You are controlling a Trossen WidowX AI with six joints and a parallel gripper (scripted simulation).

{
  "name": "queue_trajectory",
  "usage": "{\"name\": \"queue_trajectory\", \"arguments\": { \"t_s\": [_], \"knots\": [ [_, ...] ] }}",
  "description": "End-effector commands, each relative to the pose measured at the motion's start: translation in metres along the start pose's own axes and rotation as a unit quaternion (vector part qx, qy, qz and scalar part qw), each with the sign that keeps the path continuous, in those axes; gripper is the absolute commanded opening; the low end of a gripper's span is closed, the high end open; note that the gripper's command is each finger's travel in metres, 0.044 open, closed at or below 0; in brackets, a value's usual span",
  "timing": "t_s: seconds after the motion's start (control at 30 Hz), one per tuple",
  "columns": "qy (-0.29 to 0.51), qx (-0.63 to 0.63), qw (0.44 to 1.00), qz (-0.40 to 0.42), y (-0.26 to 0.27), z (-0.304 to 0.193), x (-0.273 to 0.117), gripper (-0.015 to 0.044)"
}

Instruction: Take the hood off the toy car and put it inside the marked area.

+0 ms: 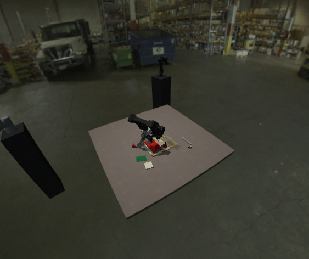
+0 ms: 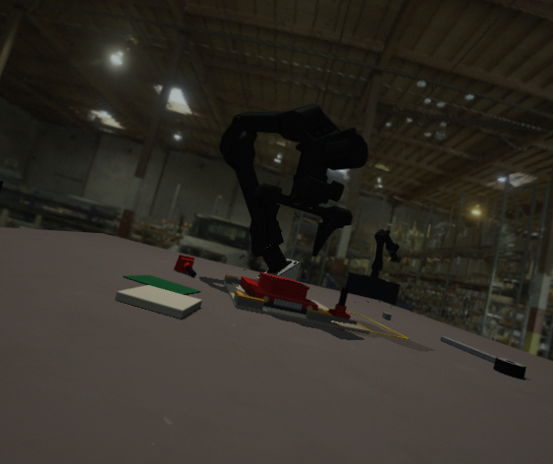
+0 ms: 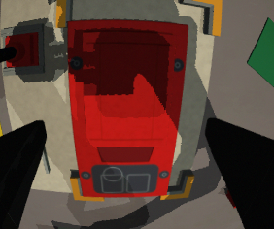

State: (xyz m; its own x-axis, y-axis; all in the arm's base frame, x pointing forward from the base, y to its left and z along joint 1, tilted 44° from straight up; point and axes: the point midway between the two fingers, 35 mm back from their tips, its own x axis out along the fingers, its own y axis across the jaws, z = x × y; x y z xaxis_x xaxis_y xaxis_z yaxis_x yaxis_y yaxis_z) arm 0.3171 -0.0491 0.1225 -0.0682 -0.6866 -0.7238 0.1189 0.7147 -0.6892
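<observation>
The gripper (image 3: 127,156) hangs right over the car (image 3: 123,101) and points down at it. Its two black fingers are wide apart, one on each side of the car, with nothing between them. I think they are spread like this so they can drop down around the red hood (image 3: 127,72) and pinch it.

The hood sits on the car, not lifted yet. The car lies on a pale plate with orange corners.

The marked area (image 1: 169,140) is a yellow outline on the table, just beside the car. It is close, so the hood will only need a short trip.

The table (image 1: 126,183) is flat and grey-brown. A green card (image 1: 141,158), a white block (image 1: 148,165) and a grey tool (image 1: 186,141) also lie on it. Around it is a big, dim warehouse with shelves, a truck and a blue bin.
</observation>
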Motion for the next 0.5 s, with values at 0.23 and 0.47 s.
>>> {"name": "queue_trajectory", "arguments": {
  "t_s": [0.23, 0.47],
  "knots": [
    [0.010, 0.010, 1.000, 0.002, -0.004, 0.002, 0.006, 0.0440],
    [0.009, 0.010, 1.000, 0.002, -0.003, 0.002, 0.012, 0.0440]
  ]
}}
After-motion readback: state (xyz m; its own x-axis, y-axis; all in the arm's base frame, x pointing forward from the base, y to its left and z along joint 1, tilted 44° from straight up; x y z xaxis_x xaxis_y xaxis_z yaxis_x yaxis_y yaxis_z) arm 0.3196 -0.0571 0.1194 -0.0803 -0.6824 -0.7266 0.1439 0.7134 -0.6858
